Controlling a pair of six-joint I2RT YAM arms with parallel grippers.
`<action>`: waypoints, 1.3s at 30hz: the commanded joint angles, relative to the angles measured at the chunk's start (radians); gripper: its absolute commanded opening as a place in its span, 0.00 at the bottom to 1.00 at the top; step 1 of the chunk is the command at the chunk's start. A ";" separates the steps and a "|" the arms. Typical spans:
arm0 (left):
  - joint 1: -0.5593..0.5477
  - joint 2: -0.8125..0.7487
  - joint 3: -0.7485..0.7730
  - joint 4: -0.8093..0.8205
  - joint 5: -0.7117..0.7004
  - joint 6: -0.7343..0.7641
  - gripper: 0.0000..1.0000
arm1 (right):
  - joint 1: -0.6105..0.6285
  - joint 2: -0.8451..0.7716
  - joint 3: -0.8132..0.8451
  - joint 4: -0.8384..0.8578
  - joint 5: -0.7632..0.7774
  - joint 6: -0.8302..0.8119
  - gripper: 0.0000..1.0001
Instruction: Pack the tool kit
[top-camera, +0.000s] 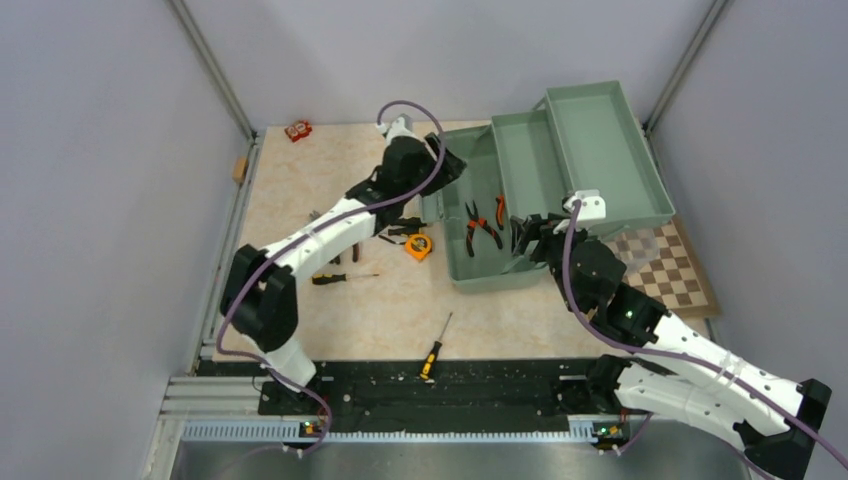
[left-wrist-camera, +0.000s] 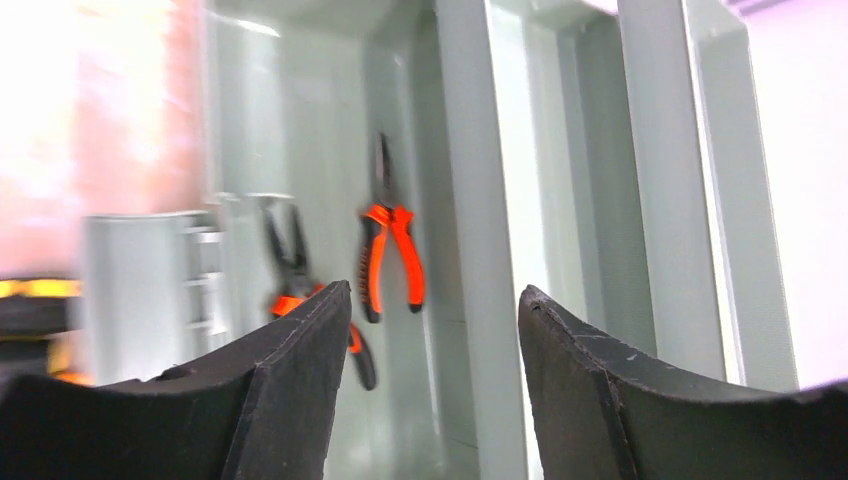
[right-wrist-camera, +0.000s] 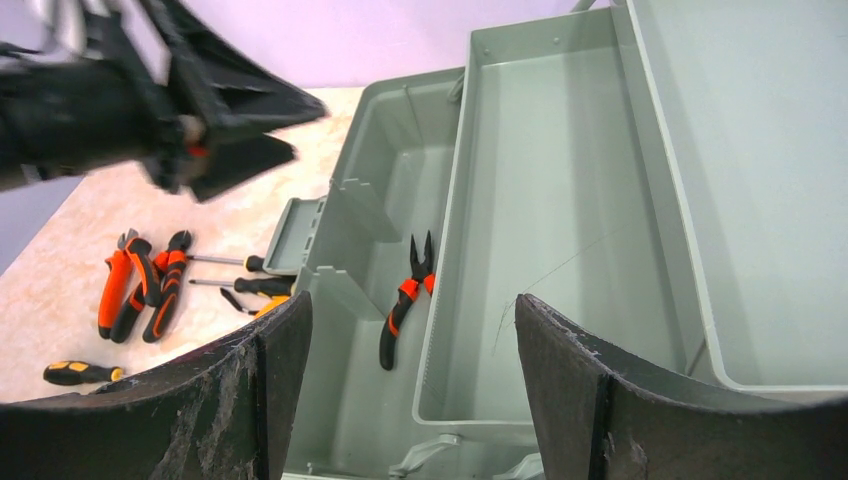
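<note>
The sage-green toolbox (top-camera: 478, 268) stands open, its inner tray (top-camera: 525, 160) and lid (top-camera: 605, 150) swung back to the right. Two orange-black pliers (top-camera: 482, 228) lie in its base and show in the left wrist view (left-wrist-camera: 392, 250); one shows in the right wrist view (right-wrist-camera: 403, 305). My left gripper (top-camera: 450, 166) hovers open and empty over the box's far left rim (left-wrist-camera: 432, 295). My right gripper (top-camera: 522, 236) is open and empty above the box's near right side (right-wrist-camera: 412, 298). The orange tape measure (top-camera: 419, 246) lies on the table left of the box.
More pliers (right-wrist-camera: 140, 285) and yellow-black screwdrivers (top-camera: 343, 278) (top-camera: 434, 350) lie on the table left of and in front of the box. The chessboard (top-camera: 672, 268) lies right of the box. A small red object (top-camera: 298, 130) sits at the far left.
</note>
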 joint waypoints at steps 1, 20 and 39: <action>0.055 -0.180 -0.100 -0.109 -0.172 0.147 0.68 | -0.003 0.002 0.020 0.019 -0.011 0.008 0.73; 0.429 -0.242 -0.324 -0.284 -0.305 0.267 0.66 | -0.003 0.057 0.003 0.078 -0.034 0.005 0.73; 0.524 0.036 -0.260 -0.282 -0.290 0.195 0.50 | -0.003 0.065 -0.006 0.087 -0.002 -0.034 0.76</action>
